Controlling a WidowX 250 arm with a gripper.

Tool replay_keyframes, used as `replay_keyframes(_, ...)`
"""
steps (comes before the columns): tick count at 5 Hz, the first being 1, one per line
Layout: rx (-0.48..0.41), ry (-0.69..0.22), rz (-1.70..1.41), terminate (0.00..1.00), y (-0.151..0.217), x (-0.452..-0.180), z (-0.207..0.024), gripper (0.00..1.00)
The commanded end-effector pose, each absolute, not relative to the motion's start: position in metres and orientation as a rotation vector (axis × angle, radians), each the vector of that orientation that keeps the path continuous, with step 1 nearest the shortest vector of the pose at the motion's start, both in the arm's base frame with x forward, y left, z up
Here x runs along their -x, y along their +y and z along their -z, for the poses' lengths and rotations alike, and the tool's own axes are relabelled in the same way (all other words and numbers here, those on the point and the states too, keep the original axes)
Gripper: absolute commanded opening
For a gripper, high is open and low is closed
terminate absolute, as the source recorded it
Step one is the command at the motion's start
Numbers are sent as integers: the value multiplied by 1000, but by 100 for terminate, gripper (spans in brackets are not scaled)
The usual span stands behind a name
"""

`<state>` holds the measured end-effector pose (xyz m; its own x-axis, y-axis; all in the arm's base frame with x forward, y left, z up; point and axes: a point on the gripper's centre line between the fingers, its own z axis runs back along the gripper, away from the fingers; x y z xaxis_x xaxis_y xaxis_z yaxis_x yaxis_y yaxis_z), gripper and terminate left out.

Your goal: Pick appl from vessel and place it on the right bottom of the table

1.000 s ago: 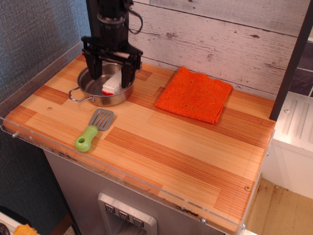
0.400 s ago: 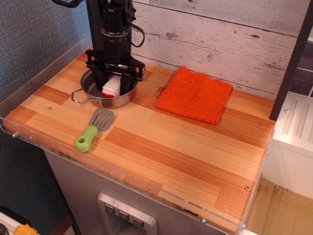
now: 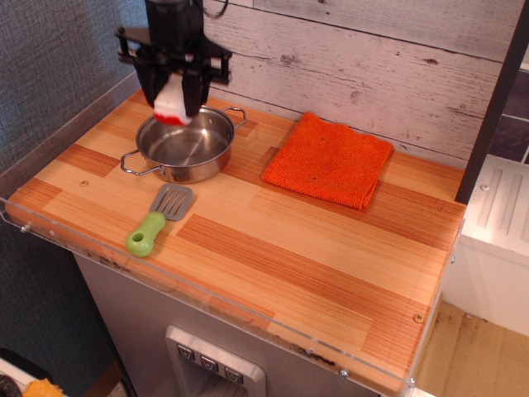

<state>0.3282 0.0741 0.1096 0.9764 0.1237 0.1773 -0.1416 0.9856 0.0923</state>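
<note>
Up came the end effector (image 3: 172, 101) out of the steel pot (image 3: 183, 147), clamped on the apple slice (image 3: 170, 103), which hung above the pot's back-left rim, clear of the desk (image 3: 314, 248).

Black robot arm, boxy wrist block, wide crossbar, black hand (image 3: 173, 98) with two dark fingers, thin black cable

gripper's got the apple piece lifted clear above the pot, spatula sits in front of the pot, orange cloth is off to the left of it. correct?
Not quite: the orange cloth lies to the right of the pot in the observation.image view, not the left. The rest holds: the gripper has the apple piece lifted clear above the pot, and the spatula sits in front of the pot.
</note>
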Motion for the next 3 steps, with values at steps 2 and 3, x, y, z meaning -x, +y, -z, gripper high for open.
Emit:
replay_keyframes(2,-43,-185,50,0,-69,-266,-95,0)
replay_keyframes(3,-36,-156,40,0,-108,-270,-73,0)
